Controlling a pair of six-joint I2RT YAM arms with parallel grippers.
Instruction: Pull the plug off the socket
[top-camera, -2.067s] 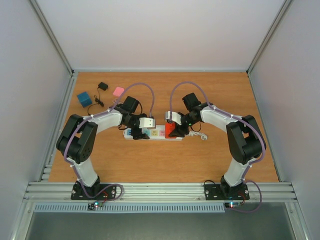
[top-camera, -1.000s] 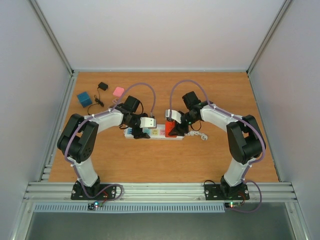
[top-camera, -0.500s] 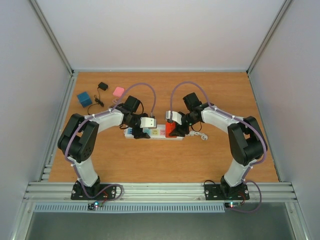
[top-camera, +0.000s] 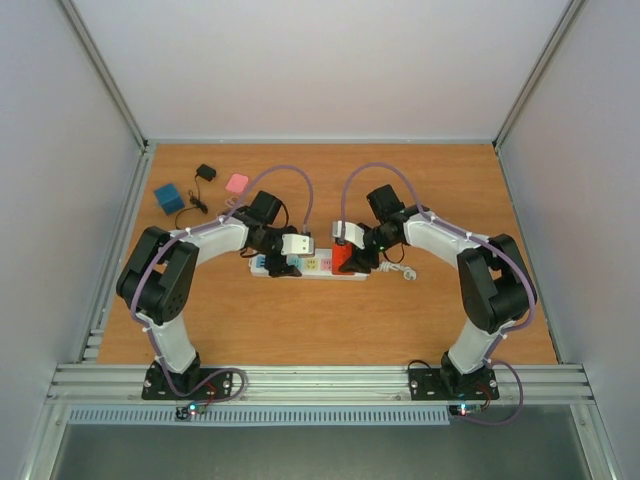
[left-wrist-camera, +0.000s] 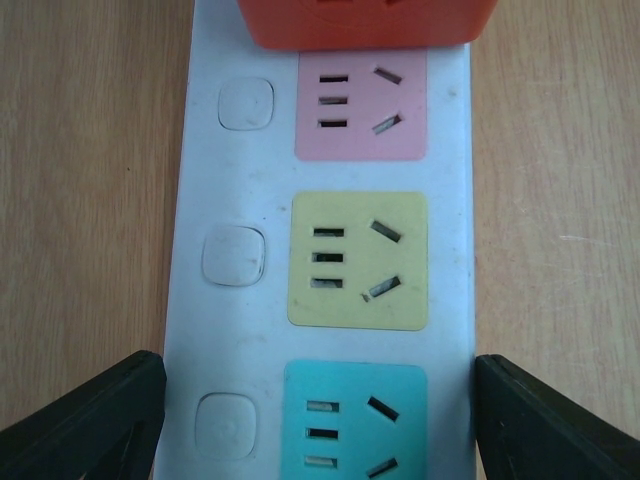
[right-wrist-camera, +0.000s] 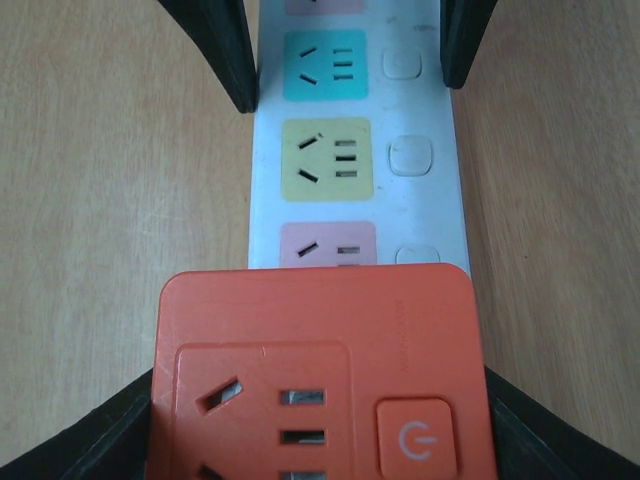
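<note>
You're at the pull itself. Both grips look set, and the orange plug (right-wrist-camera: 320, 380) sits on the power strip (top-camera: 300, 266). The strip lies across the middle of the table (top-camera: 300, 330) in the top view, with its curly cord (top-camera: 402, 271) trailing off the right end. I cannot tell whether the prongs have begun to leave the strip. In the right wrist view the plug's body overlaps the lower part of the pink outlet (right-wrist-camera: 327, 243), but that may only be the angle.

The right gripper (right-wrist-camera: 320, 425) has its fingers (right-wrist-camera: 120, 430) narrowed onto the plug, one pressed against each side at the lower corners of that frame, so it reads as clamped on the plug. The left gripper (left-wrist-camera: 318, 400) straddles the strip at the teal outlet (left-wrist-camera: 355, 420). Its fingers (left-wrist-camera: 100, 420) are drawn in against the two long edges at the bottom of the left wrist frame, with no gap that I can make out. I judge it is pinning the strip down.

For the next move, I'd have you draw the right gripper straight away from the strip's face without rocking it. Hold the left one firm so the strip doesn't lift along with the plug
</note>
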